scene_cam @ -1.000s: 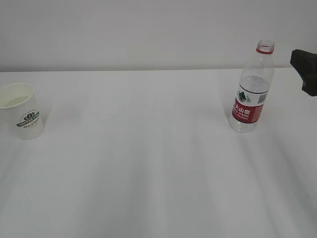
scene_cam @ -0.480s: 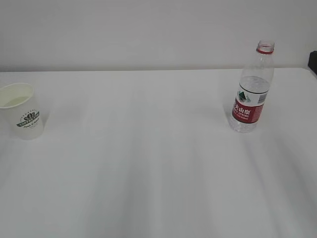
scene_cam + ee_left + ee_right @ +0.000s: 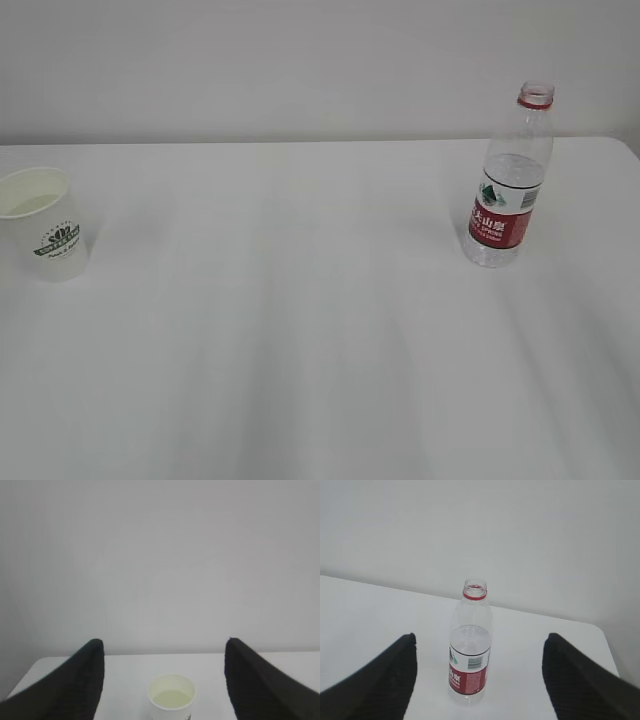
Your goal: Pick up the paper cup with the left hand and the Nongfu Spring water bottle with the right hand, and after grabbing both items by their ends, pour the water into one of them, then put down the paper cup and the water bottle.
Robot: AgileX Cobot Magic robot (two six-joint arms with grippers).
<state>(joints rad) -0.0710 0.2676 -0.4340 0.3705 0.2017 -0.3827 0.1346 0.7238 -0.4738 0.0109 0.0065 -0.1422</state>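
The paper cup (image 3: 45, 223) stands upright at the table's left edge, white with a green logo; from the left wrist view the paper cup (image 3: 171, 696) shows liquid inside. My left gripper (image 3: 162, 645) is open, its black fingers well apart, the cup ahead of them and untouched. The Nongfu Spring water bottle (image 3: 511, 185) stands upright and uncapped at the right, partly filled with water. In the right wrist view the water bottle (image 3: 469, 647) stands ahead of my open right gripper (image 3: 479, 639), apart from it. Neither gripper appears in the exterior view.
The white table (image 3: 300, 330) runs back to a plain pale wall. In the right wrist view the table's far right corner (image 3: 600, 630) lies behind and to the right of the bottle.
A black gripper at the exterior view's right edge, near the bottle's top, has withdrawn rightward out of frame. Cup and bottle have not moved.
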